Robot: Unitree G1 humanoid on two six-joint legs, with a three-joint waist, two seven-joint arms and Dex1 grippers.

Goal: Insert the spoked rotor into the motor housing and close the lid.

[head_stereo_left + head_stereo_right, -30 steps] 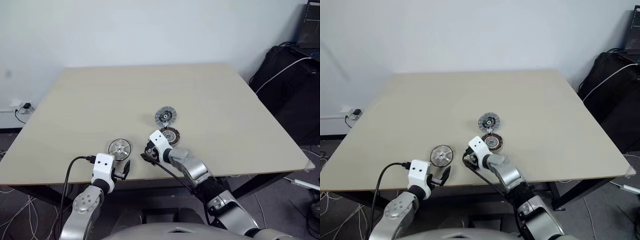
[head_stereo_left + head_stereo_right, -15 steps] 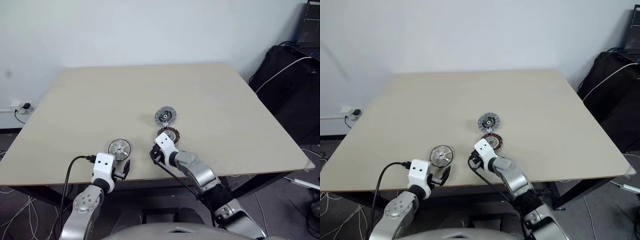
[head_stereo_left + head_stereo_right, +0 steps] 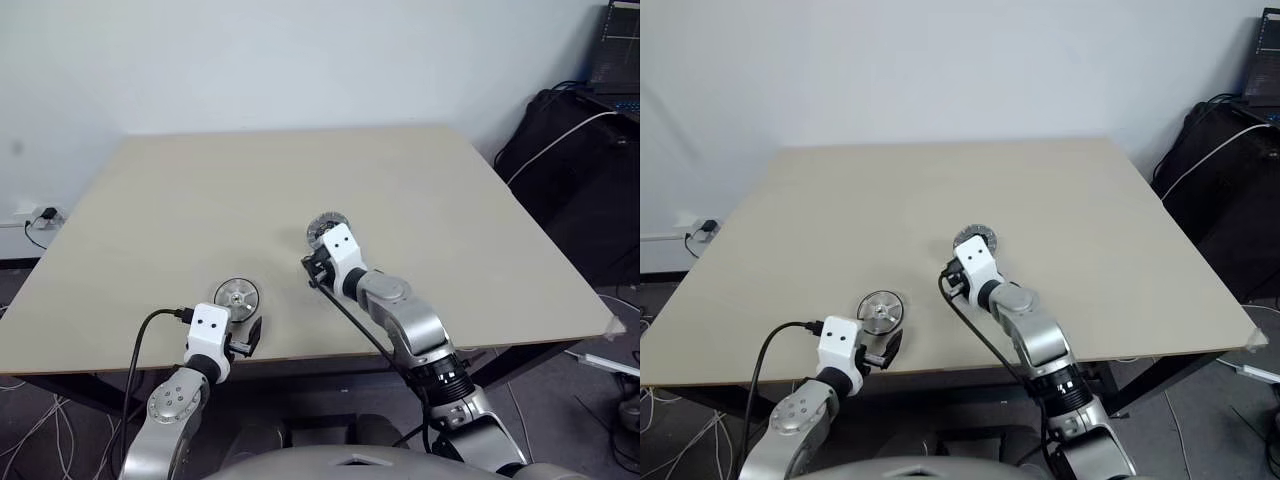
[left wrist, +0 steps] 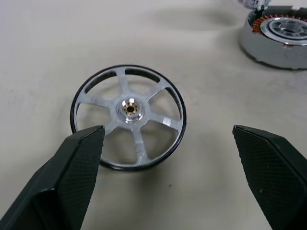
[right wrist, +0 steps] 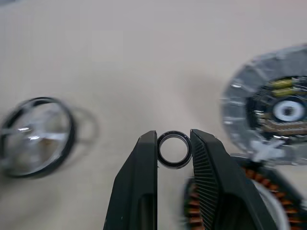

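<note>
We are pinching a small dark metal ring (image 5: 174, 149) between the right gripper (image 5: 173, 152) fingers, with the copper-wound round motor housing (image 5: 225, 203) just below and the silver spoked rotor (image 5: 271, 115) off to the left, so we should keep the grip gentle.

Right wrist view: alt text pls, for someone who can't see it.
The right gripper pinches a small dark ring between its two black fingers, above a beige table. Beside it lie a silver disc with a dark centre and a part with copper windings; on the other side lies a spoked wheel with a dark rim.
</note>
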